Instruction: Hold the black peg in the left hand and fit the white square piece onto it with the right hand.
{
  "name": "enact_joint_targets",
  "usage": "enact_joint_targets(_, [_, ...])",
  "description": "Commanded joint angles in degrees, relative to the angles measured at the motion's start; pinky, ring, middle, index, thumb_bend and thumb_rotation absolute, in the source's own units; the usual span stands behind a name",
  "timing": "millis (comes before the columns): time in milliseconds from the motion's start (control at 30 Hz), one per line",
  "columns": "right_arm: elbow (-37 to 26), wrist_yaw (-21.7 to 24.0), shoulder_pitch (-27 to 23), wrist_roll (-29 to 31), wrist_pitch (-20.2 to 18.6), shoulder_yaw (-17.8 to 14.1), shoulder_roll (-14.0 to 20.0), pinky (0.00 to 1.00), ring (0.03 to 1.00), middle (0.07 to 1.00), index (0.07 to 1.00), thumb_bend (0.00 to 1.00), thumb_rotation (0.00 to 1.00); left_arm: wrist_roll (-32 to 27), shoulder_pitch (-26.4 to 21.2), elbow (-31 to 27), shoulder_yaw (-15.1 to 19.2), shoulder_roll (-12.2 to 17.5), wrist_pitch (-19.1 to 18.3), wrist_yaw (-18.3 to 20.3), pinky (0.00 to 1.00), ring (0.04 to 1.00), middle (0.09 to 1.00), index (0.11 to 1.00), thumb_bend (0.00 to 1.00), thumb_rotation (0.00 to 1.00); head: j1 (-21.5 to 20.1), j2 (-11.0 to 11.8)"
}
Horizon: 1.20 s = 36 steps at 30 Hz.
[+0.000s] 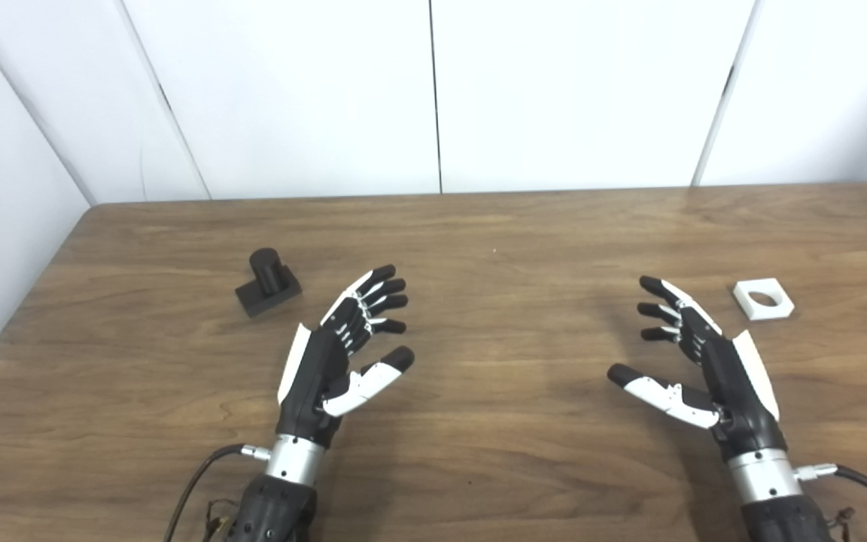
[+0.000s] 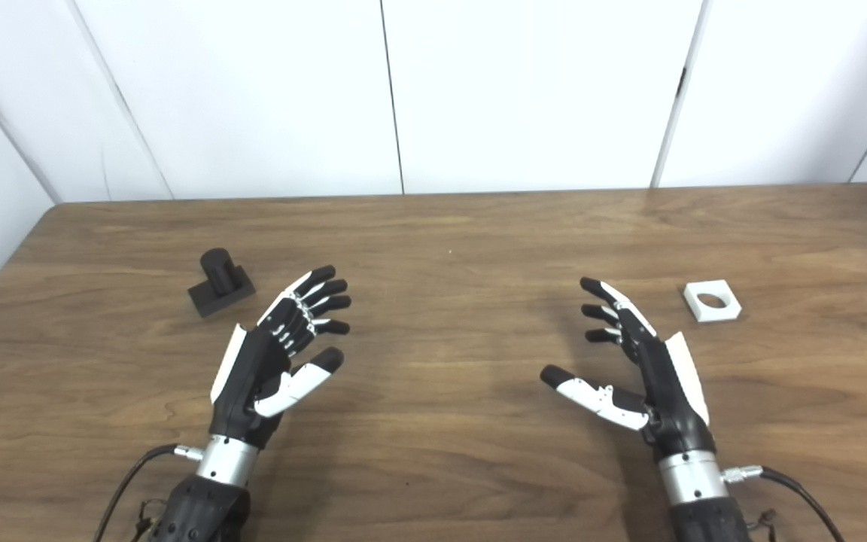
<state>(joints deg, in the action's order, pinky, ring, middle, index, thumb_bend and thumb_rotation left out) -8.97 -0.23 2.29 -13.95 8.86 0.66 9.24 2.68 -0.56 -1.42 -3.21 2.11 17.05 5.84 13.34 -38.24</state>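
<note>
Peg (image 1: 268, 281) of black plastic stands upright on the left part of the bench (image 1: 479, 226), a short round post rising from an oblong base, its long axis running straight up from the wood. The base sits turned at an angle to the bench edge, one corner toward the robot. White square piece (image 1: 763, 299) lies flat on the right part of the bench, its round hole facing up, its sides also turned a little off the bench edge. The two things are well apart, with both hands between them.

The bench is brown wood with grain running left to right, and its far left corner is rounded. Behind it stand plain white wall panels (image 1: 576, 90) split by thin dark seams; another white panel runs along the left side.

The left hand (image 1: 343, 350) is above the wood just to the right of the peg and nearer the robot, not touching it. Its palm faces inward, fingers spread and pointing up and away, thumb out to the side; it holds nothing. The right hand (image 1: 693, 357) mirrors it, near the white square piece and to its left, apart from it, fingers parted, thumb stretched toward the middle, empty. A cable leaves each wrist.
</note>
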Motion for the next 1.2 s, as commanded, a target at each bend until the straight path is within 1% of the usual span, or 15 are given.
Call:
enact_joint_targets(0, [-0.5,-0.6,-1.2,1.3,3.2,-0.9,0.7,0.71,0.820,0.895,0.860,0.71,0.41,1.4,1.1,2.4,-0.9,-1.3,0.3,-1.2,0.65,0.769,0.827,0.849,0.73,0.41,1.5,0.0])
enact_joint_targets(33, [-0.5,-0.5,-1.2,1.5,3.3,-1.0,0.8,0.71,0.821,0.896,0.860,0.70,0.40,1.8,1.0,2.5,-1.0,-1.5,0.3,-1.5,0.63,0.762,0.823,0.846,0.72,0.39,1.7,0.0])
enact_joint_targets(100, [-0.9,-0.1,-1.1,2.0,2.8,-1.4,1.2,0.72,0.827,0.897,0.862,0.69,0.39,3.0,0.9,2.5,-1.4,-2.0,0.1,-2.0,0.62,0.759,0.821,0.844,0.72,0.39,5.0,0.4])
enact_joint_targets(233, [-1.2,0.6,-1.0,3.3,1.9,-2.1,2.0,0.76,0.840,0.897,0.869,0.68,0.38,4.7,0.4,3.4,-1.9,-3.2,0.2,-2.9,0.61,0.765,0.822,0.845,0.72,0.37,9.8,1.7])
enact_joint_targets(267, [-1.4,0.8,-1.0,4.0,1.4,-2.3,2.2,0.77,0.843,0.899,0.873,0.66,0.36,5.1,0.3,3.6,-2.1,-3.5,0.3,-3.1,0.61,0.765,0.822,0.844,0.72,0.37,10.6,1.9])
enact_joint_targets(333, [-1.9,1.3,-1.1,4.8,0.8,-2.3,2.5,0.78,0.851,0.907,0.875,0.63,0.30,6.3,0.2,3.9,-2.3,-3.9,0.2,-3.5,0.61,0.770,0.825,0.847,0.72,0.36,11.2,2.1])
enact_joint_targets(433, [-2.6,1.9,-1.0,5.4,0.6,-2.1,2.8,0.76,0.855,0.918,0.881,0.55,0.19,6.8,0.2,3.9,-2.6,-4.0,-0.1,-4.0,0.61,0.775,0.828,0.850,0.72,0.34,11.0,2.3])
enact_joint_targets(567, [-2.5,2.3,-1.3,5.5,1.6,-1.8,2.7,0.75,0.856,0.920,0.883,0.53,0.13,6.9,0.3,3.2,-2.6,-3.8,-0.7,-4.5,0.61,0.782,0.832,0.843,0.71,0.30,10.9,2.7])
enact_joint_targets(733, [-1.8,2.4,-1.4,5.7,2.5,-2.0,2.7,0.78,0.856,0.916,0.880,0.54,0.14,8.0,0.4,2.4,-1.9,-4.0,-1.3,-6.2,0.60,0.769,0.815,0.817,0.72,0.25,11.0,2.8])
enact_joint_targets(800, [-2.2,2.4,-1.4,5.5,2.0,-1.9,2.6,0.77,0.855,0.913,0.880,0.54,0.16,8.8,0.3,1.9,-1.7,-3.9,-1.8,-7.0,0.55,0.742,0.797,0.798,0.71,0.22,11.5,3.0])
enact_joint_targets(867, [-2.7,2.4,-1.4,4.9,1.6,-1.9,2.7,0.76,0.850,0.912,0.879,0.54,0.17,9.9,0.2,0.7,-1.5,-3.5,-2.8,-7.7,0.54,0.730,0.787,0.785,0.71,0.21,11.4,2.9])
enact_joint_targets(933, [-3.0,2.6,-1.3,5.0,1.4,-1.9,2.8,0.73,0.842,0.911,0.878,0.53,0.17,12.1,0.1,-0.4,-1.5,-3.0,-3.8,-8.2,0.55,0.721,0.776,0.766,0.70,0.25,11.5,3.0])
enact_joint_targets(1033, [-3.5,2.4,-1.3,4.7,0.7,-2.1,2.7,0.71,0.837,0.909,0.876,0.53,0.15,16.9,-0.1,-2.5,-2.0,-1.9,-5.8,-9.2,0.62,0.736,0.769,0.751,0.71,0.26,11.5,3.0])
enact_joint_targets(1100, [-4.1,2.1,-1.2,4.0,-0.5,-2.3,2.5,0.69,0.824,0.897,0.863,0.57,0.19,19.3,-0.2,-4.2,-2.1,-1.1,-7.4,-9.3,0.64,0.741,0.769,0.747,0.71,0.26,11.6,2.8])
enact_joint_targets(1167, [-4.6,2.1,-1.2,4.0,-1.4,-2.4,2.4,0.68,0.823,0.894,0.855,0.60,0.20,21.1,-0.3,-6.3,-1.9,-0.2,-9.2,-8.7,0.67,0.751,0.780,0.743,0.72,0.24,11.6,2.7])
